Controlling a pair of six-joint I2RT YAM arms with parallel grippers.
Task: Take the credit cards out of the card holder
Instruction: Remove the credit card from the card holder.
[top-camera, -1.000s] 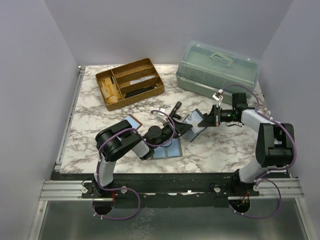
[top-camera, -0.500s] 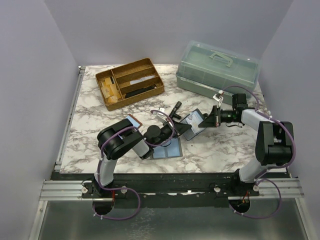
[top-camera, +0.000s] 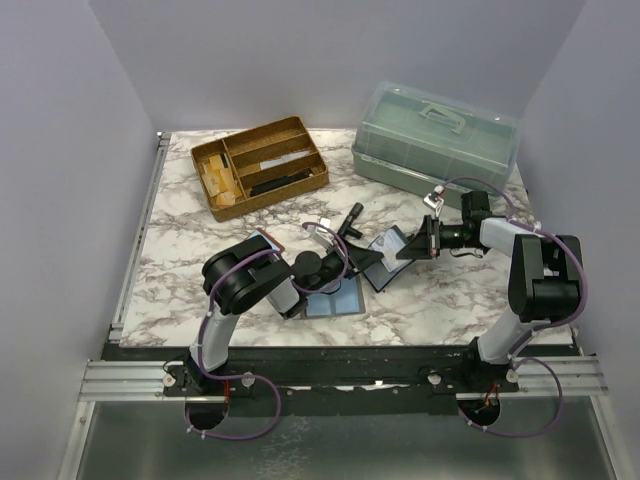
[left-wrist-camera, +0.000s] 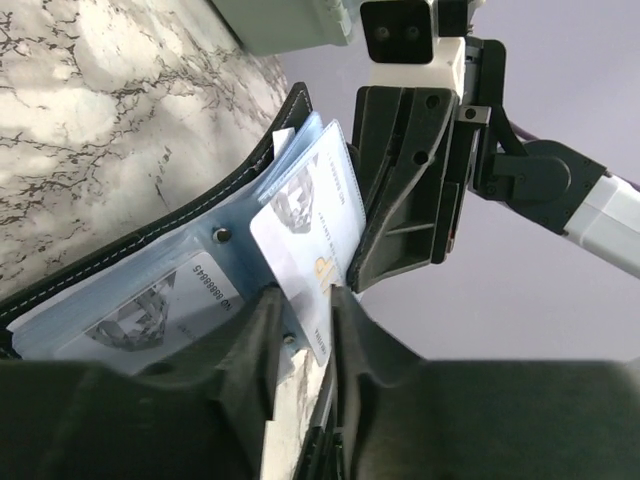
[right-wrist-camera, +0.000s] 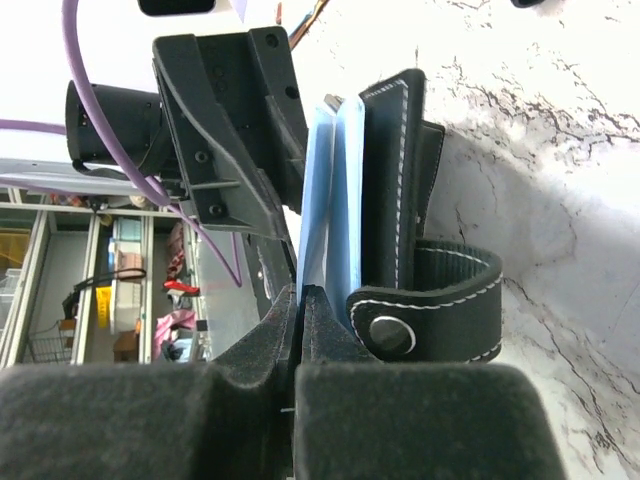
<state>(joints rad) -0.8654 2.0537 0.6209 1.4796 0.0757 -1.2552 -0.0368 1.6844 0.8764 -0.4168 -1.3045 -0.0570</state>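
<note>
Marble tabletop (top-camera: 440, 300) lay bare toward its front-right edge; the card holder (top-camera: 383, 247) stood spread at centre. The right gripper (right-wrist-camera: 298, 300) was clenched on its blue leaves, and the left gripper (left-wrist-camera: 305, 335) was slightly parted astride one credit card (left-wrist-camera: 300, 230), its corner protruding.

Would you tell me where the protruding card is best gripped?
Take the card by its lower corner, pinching both flat faces, from the open side of the holder where the left gripper sits; its upper end seems tucked in a sleeve.
</note>
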